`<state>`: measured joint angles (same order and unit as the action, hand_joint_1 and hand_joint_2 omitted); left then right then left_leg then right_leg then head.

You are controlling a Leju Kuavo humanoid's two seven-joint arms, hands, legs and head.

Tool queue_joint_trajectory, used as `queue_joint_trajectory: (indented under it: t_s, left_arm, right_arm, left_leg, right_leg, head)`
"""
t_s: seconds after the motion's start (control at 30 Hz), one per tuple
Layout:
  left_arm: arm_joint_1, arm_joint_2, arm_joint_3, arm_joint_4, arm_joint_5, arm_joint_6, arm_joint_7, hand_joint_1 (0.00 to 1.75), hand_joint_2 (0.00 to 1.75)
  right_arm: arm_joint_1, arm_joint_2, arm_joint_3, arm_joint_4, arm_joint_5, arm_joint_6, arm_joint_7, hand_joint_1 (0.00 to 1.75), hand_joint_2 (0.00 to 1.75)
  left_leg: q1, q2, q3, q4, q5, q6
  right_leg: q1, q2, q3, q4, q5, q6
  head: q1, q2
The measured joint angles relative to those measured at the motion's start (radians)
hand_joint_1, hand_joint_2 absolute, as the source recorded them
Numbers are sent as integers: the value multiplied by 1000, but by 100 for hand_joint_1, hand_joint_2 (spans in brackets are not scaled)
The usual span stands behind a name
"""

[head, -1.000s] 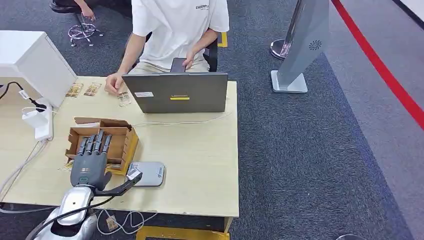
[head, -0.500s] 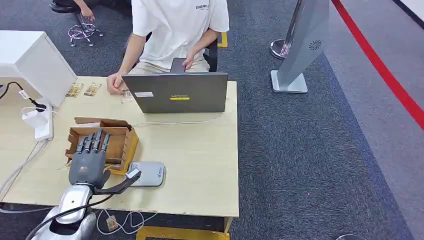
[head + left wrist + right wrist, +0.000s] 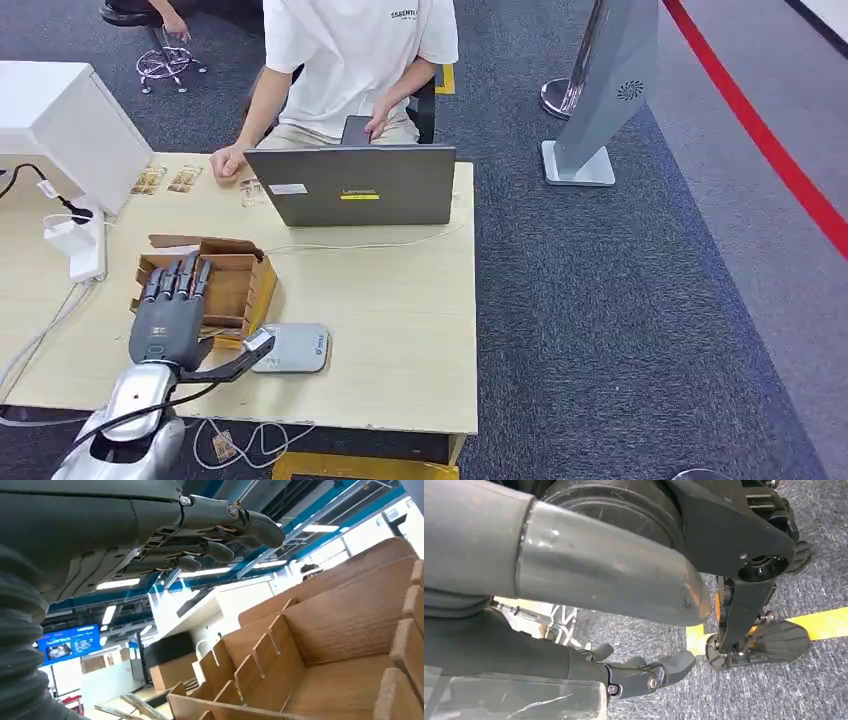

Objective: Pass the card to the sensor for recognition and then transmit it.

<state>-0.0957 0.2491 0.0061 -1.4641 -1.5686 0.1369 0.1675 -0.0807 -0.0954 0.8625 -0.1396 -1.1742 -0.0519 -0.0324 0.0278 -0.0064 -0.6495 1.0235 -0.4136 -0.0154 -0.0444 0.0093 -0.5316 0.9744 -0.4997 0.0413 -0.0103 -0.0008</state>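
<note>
Hovering over the cardboard box [image 3: 205, 285], L hand [image 3: 170, 318] sits palm-down at near-left of the wooden table [image 3: 400, 300], fingers stretched toward the far side and laid close together, thumb stuck out right. Black bracket fixed to the hand has a small white end [image 3: 262, 342], which sits right at the near-left edge of the sensor [image 3: 293, 348]; can't tell whether bracket touches it. Cards: small, yellow-brown, patterned; print too small to read. Sensor: flat grey pad w/ rounded corners, small blue mark at its right end, lying just right of the box.

L wrist view: fingers [image 3: 220, 530] extended above the box's cardboard dividers [image 3: 270, 650].

R hand [image 3: 639, 672] hangs low over grey carpet [image 3: 774, 695], fingers slightly curled, nothing in them.

Far side: grey laptop [image 3: 352, 185], lid back facing the robot; person in white tee [image 3: 355, 50] seated behind it, one hand on the table by small cards [image 3: 168, 179]. White box-shaped unit [image 3: 65, 125] at far-left.
</note>
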Motion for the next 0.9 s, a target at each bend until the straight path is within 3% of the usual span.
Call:
queue_joint_trajectory:
  t_s: [0.4, 0.43, 0.6, 0.73, 0.9]
  left_arm:
    - [0, 3, 10, 2, 0, -28, 24, 0, 175]
    - [0, 3, 10, 2, 0, -30, 24, 175, 175]
    - [14, 2, 10, -27, 0, -104, -4, 175, 175]
    - [27, 1, 13, -27, 0, -108, -50, 175, 175]
    - [31, 1, 21, -27, 0, -108, -60, 175, 175]
  right_arm:
    - [0, -1, 9, 0, -18, 0, 3, 0, 0]
    - [0, -1, 9, 0, -20, 0, 3, 0, 0]
    - [0, -1, 9, 0, -39, -2, 0, 0, 0]
    - [0, -1, 9, 0, -45, -2, -2, 0, 0]
    - [0, -1, 9, 0, -46, -2, -2, 0, 0]
  left_leg:
    - [0, 0, 0, 0, 0, 0]
    - [0, 0, 0, 0, 0, 0]
    - [0, 0, 0, 0, 0, 0]
    - [0, 0, 0, 0, 0, 0]
    - [0, 0, 0, 0, 0, 0]
  right_leg:
    - [0, 0, 0, 0, 0, 0]
    - [0, 0, 0, 0, 0, 0]
    - [0, 0, 0, 0, 0, 0]
    - [0, 0, 0, 0, 0, 0]
    - [0, 0, 0, 0, 0, 0]
  head:
    - [0, 0]
    - [0, 0]
    - [0, 0]
    - [0, 0]
    - [0, 0]
